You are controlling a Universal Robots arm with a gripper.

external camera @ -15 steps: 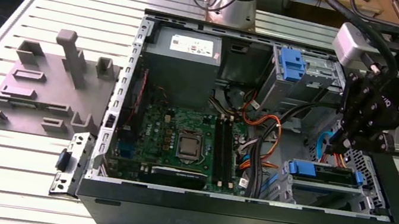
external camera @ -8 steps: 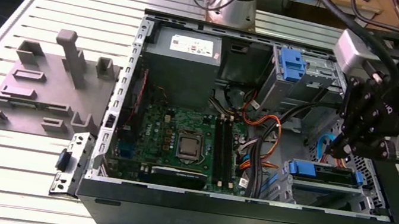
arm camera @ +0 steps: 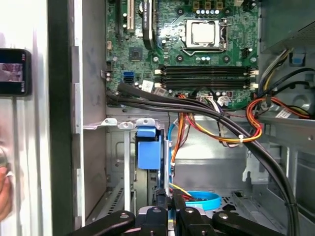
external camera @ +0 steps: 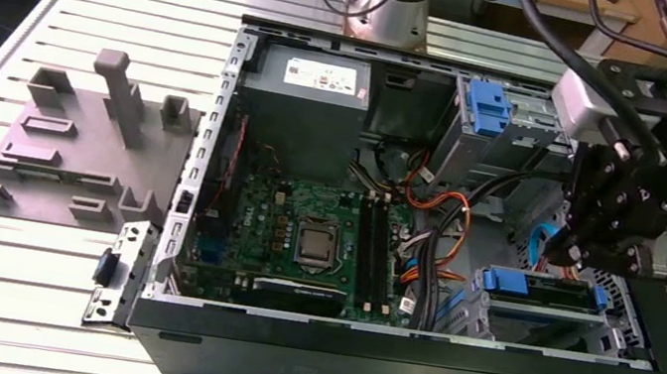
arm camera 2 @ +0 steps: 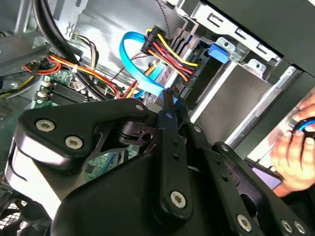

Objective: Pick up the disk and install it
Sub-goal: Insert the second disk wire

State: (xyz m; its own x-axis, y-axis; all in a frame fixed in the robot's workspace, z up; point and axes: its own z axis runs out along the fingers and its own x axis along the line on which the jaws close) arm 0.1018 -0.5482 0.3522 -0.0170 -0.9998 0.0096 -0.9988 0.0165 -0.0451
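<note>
Disk [external camera: 541,289] stands on edge in the drive cage [external camera: 624,328] at the front corner of the open computer case [external camera: 413,362], on the exterior view's right. Its long axis runs across that view, with the blue plastic carrier edge uppermost. The arm leans in from the upper right and points its black, bolted gripper [external camera: 575,257] downward, fingers pressed together just above the disk. The cage is perforated grey sheet metal; the worktop [external camera: 9,286] is ribbed aluminium.
</note>
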